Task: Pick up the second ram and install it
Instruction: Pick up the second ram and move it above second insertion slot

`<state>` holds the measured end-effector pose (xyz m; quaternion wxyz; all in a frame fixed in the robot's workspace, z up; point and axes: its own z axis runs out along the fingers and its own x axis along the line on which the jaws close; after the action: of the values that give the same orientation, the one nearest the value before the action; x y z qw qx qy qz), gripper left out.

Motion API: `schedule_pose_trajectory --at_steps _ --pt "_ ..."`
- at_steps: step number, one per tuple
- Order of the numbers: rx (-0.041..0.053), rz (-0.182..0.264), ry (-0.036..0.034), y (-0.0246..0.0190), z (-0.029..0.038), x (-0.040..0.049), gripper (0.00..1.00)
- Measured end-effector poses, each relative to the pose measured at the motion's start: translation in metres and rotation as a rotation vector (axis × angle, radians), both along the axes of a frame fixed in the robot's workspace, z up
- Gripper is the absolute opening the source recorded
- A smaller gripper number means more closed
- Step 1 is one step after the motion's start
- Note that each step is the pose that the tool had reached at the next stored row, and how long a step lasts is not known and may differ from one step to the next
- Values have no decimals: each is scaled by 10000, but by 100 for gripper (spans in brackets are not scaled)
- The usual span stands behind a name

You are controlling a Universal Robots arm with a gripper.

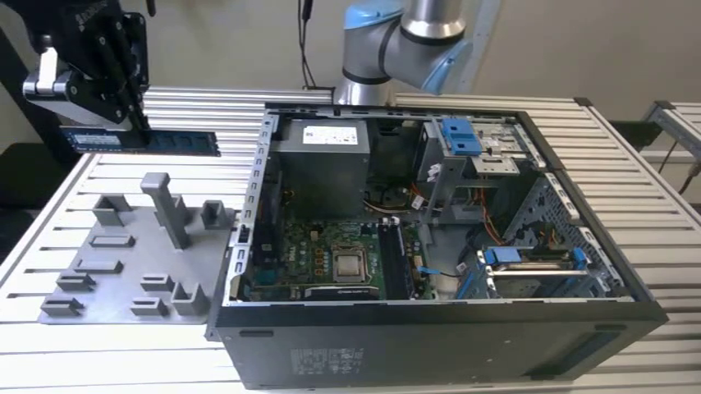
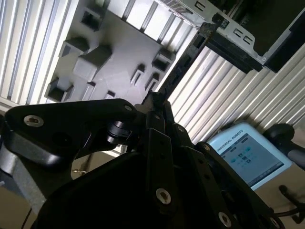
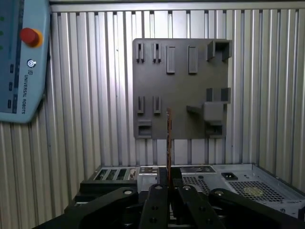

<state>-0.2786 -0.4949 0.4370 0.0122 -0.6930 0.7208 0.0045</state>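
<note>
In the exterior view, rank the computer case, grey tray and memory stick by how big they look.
Largest: computer case.
Then: grey tray.
Smallest: memory stick, held up in the claw, perhaps nearer the camera, yet clearly smaller than the tray.

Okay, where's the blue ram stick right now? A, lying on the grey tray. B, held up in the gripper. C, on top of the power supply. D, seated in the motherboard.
B: the gripper is clamped on the second ram, holding it in the air apart from the grey tray and outside the computer case.
</note>
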Motion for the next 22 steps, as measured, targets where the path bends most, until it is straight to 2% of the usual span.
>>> schedule_pose_trajectory --at_steps 11,19,22 --pt "0 0 2 0 0 227 14" --pt "-1 0 10 0 0 475 14" --pt "-1 0 40 0 0 581 14"
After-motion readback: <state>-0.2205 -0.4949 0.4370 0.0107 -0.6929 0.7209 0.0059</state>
